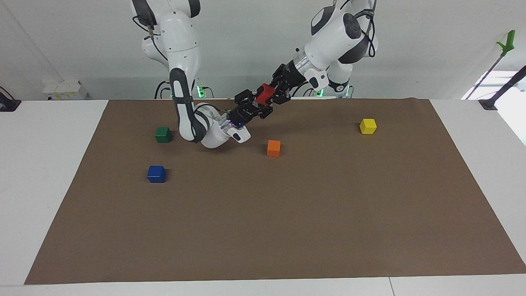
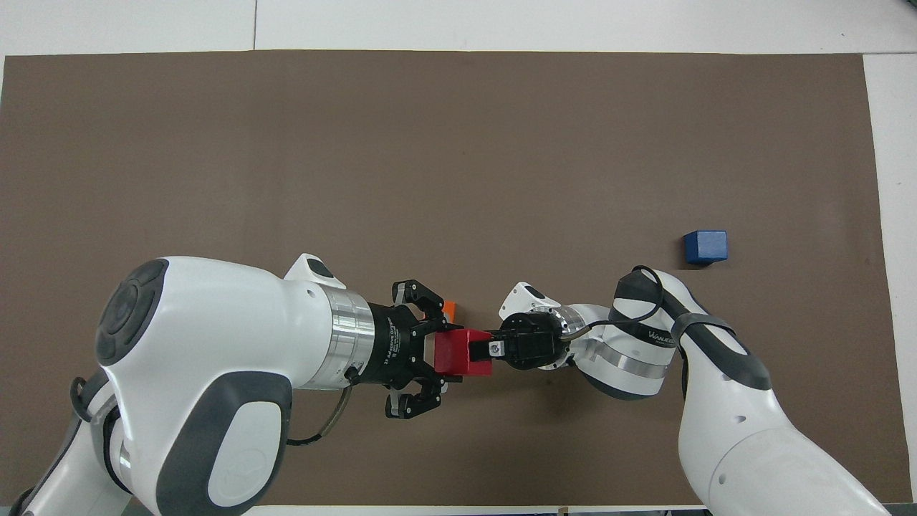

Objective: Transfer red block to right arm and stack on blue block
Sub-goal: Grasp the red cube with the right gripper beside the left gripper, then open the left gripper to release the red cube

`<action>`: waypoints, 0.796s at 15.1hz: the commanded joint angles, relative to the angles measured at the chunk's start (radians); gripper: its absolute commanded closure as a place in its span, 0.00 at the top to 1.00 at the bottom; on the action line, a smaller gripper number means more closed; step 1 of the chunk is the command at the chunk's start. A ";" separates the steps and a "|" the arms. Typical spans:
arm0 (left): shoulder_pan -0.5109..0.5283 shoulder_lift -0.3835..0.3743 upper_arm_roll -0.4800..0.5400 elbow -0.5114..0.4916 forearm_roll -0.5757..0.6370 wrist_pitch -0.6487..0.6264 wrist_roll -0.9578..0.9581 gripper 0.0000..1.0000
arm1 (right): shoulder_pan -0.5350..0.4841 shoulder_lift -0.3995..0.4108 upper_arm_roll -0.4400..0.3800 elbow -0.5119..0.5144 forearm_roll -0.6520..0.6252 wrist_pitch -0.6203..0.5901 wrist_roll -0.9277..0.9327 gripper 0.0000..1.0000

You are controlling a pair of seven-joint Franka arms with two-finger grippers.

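I see red block (image 1: pixel 265 94) midair betw both grippers, above tabletop (image 1: pixel 263 213). Left gripper (image 2: pixel 430 349) jaws clenched on it, right gripper (image 2: pixel 478 350) jaws clenched on it. Prob light, rigid, glossy-slick; grip flat faces.

Brown mat (image 1: pixel 271 230) covers most of white table (image 1: pixel 45 185). Green cube (image 1: pixel 163 134) on mat toward right arm's end. Orange cube (image 1: pixel 273 148) near mat middle, slightly farther from robots than green; in overhead view only corner shows (image 2: pixel 450 309). Yellow cube (image 1: pixel 367 126) toward left arm's end, well apart from orange. All three flat on mat, none touching. White box (image 1: pixel 65 89) at table corner off mat.
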 commanded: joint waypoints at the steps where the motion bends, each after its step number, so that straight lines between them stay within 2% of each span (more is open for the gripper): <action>1: -0.012 -0.031 0.013 -0.039 -0.011 0.007 0.002 0.00 | -0.007 -0.009 0.001 -0.002 0.028 0.012 0.013 0.00; 2: -0.012 -0.031 0.013 -0.036 -0.009 0.009 0.011 0.00 | -0.010 -0.009 0.001 -0.001 0.028 0.013 0.016 0.00; 3: -0.012 -0.029 0.013 -0.028 -0.006 0.012 0.029 0.26 | -0.012 -0.011 0.001 0.001 0.028 0.013 0.021 0.00; 4: -0.016 -0.031 0.010 -0.020 -0.005 0.015 0.028 0.99 | -0.012 -0.011 0.000 0.001 0.026 0.018 0.021 0.00; 10: 0.043 -0.033 0.025 0.064 0.011 0.003 0.090 1.00 | -0.015 -0.026 -0.002 0.006 0.026 0.039 0.036 0.00; 12: 0.075 -0.026 0.024 0.076 0.136 0.003 0.164 1.00 | -0.036 -0.081 -0.003 0.004 0.012 0.129 0.082 0.00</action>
